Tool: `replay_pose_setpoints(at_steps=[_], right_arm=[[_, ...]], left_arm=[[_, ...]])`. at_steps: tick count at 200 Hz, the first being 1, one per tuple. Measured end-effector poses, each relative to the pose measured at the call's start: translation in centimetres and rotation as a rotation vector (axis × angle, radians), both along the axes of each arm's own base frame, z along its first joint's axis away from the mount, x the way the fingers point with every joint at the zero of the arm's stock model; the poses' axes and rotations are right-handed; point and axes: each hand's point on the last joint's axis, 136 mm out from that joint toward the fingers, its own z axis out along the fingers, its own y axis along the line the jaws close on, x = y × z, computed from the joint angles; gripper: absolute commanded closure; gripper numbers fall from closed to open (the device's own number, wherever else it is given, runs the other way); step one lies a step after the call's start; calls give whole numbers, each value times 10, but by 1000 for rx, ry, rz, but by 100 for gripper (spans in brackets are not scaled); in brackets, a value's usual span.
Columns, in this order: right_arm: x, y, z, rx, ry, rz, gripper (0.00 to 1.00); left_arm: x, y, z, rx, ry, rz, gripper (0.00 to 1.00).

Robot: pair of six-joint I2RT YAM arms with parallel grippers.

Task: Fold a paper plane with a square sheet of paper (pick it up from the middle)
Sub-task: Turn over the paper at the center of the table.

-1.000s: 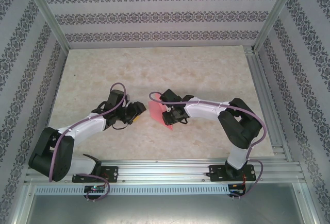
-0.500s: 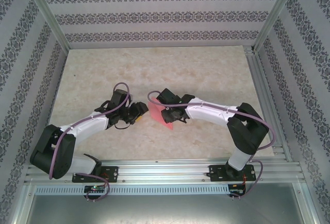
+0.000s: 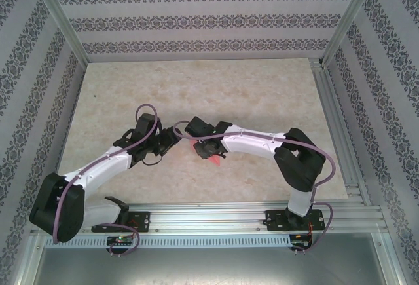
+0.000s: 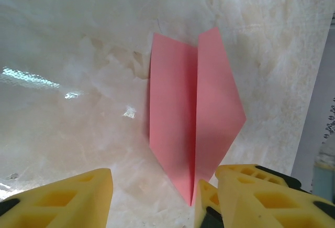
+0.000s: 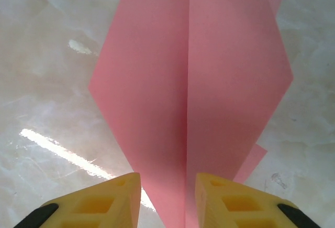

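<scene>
Patterned wallpaper (image 3: 196, 23) closes in three sides of a pale, marbled worktop (image 3: 196, 82). Both arms reach in to the middle of it, a little nearer the near edge. The paper plane (image 4: 178, 123) lies flat there. Its long centre crease runs roughly far to near, and the sharp end faces the near edge. The left gripper (image 4: 157, 183) is spread wide and holds nothing; the plane's tip sits just beside one yellow finger (image 4: 246, 191). The right gripper (image 5: 167, 186) is only partly apart, straddling the crease. I cannot tell whether it touches the paper.
</scene>
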Motion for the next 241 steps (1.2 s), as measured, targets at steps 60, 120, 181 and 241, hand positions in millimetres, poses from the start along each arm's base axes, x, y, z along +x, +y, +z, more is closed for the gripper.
replay_pose_setpoints(at_steps=[60, 120, 181, 241], right_arm=[[1, -10, -17, -90, 17, -12, 64], [5, -20, -16, -141, -11, -25, 67], [6, -21, -16, -147, -19, -28, 73], [7, -23, -19, -158, -19, -34, 82]], left_arm=[[-3, 3, -6, 13, 18, 7, 43], [-3, 3, -6, 13, 18, 6, 43], [-4, 3, -7, 13, 20, 6, 43], [-4, 2, -9, 13, 26, 3, 43]])
